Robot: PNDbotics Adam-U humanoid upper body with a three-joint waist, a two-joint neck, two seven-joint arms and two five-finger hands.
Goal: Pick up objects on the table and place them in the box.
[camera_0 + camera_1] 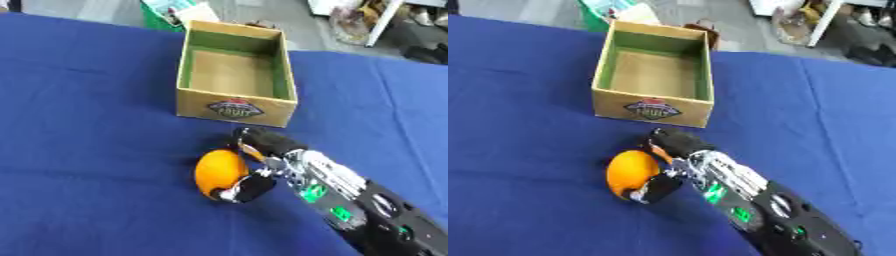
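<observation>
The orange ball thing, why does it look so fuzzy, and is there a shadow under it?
In the left eye view the orange object and the right hand curled round it have soft, smeared edges; only a faint dark patch shows beneath. In the right eye view the box label is blurred too, unreadable, and the light looks even, without glare.

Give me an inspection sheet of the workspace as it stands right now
Surface: table under a blue cloth.
Job's things: orange on the cloth; open box beyond it, nothing seen inside.
Clutter: nothing seen on the table.
Hands: right hand curled round the orange; left hand not in view.
Cables: nothing seen.
Surroundings: floor past the far edge with a green bin and other items too unclear to name.
</observation>
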